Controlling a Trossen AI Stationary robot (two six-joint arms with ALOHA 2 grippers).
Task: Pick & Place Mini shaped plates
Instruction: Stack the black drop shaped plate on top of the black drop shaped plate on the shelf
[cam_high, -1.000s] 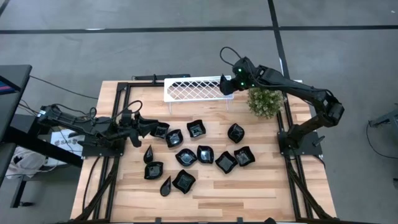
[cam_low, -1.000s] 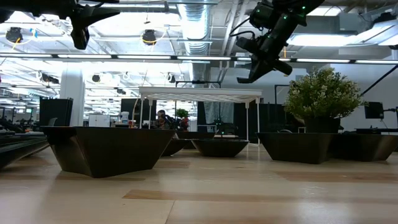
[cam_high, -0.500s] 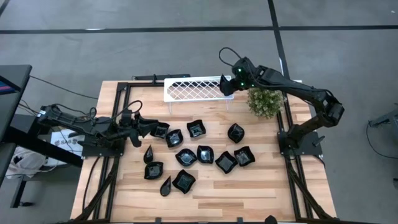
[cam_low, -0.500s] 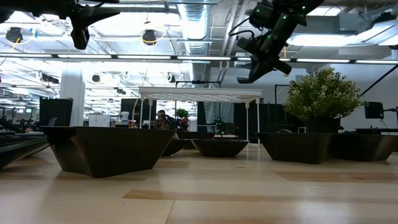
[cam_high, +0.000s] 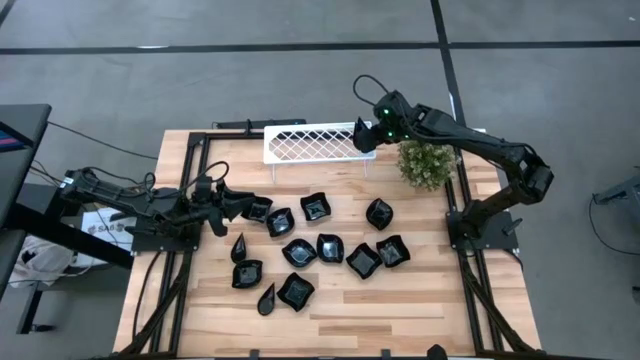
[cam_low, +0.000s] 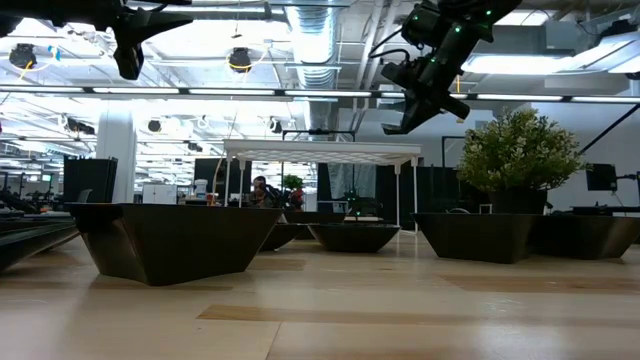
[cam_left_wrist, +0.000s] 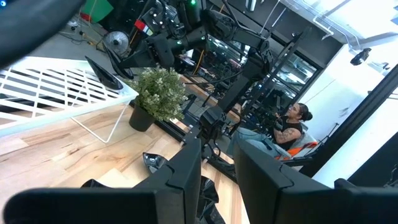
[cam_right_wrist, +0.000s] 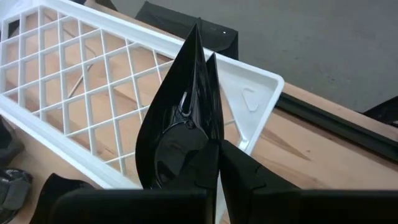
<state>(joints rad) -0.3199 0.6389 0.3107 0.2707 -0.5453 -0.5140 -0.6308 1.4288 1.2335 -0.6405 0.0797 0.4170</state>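
Several glossy black mini plates, squarish and teardrop-shaped, lie flat on the wooden table's middle. My right gripper hangs in the air over the right end of the white lattice tray, shut on one teardrop plate. In the low view, that gripper is a little above the tray top. My left gripper waits open, raised over the table's left side, just left of the nearest plate. Its fingers show a gap in the left wrist view. My right gripper pinches the teardrop plate between its two fingers at the rim of its broad end. It comes from the table's right side, slanting down. The plate is lifted clear above the tray and stands on edge, its pointed tip away from the fingers.
A green bushy plant in a pot stands right of the tray, under my right arm. The tray stands on thin white legs at the table's far edge. Bare wood lies along the near edge. A person sits in the room beyond the table.
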